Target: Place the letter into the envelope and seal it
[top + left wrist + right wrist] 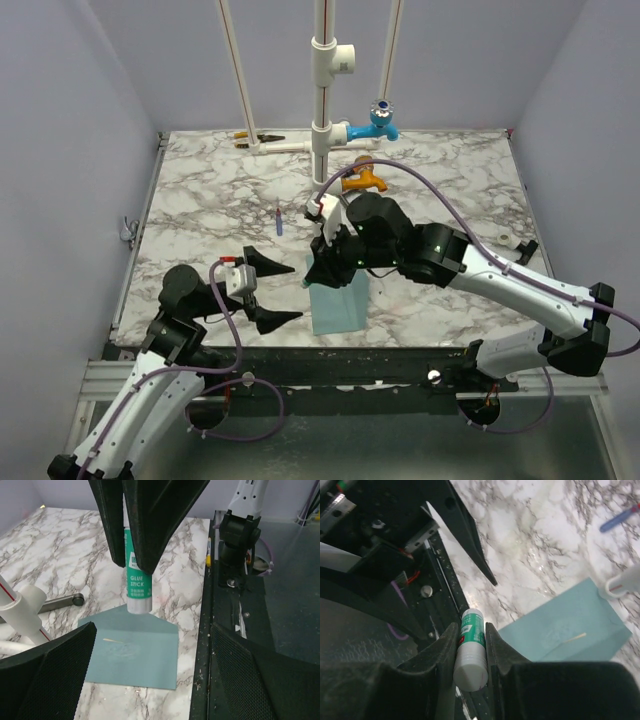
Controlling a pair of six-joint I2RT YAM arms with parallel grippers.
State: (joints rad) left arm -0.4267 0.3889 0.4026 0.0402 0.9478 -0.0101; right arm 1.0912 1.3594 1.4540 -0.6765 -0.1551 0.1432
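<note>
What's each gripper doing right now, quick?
Left gripper: open, holding nothing.
Right gripper: closed on the glue stick.

**Layout, top view.** The envelope (338,305) lies flat on the desk (200,190), at the middle of its near edge. A glue stick (137,587) is in the air by the envelope's left edge, clamped in the right hand (132,565). From the envelope, the left hand (292,292) is just beside it at 9 o'clock, a pen (279,220) lies at 11 o'clock, and a pipe stand (320,150) is at 12 o'clock.
</note>
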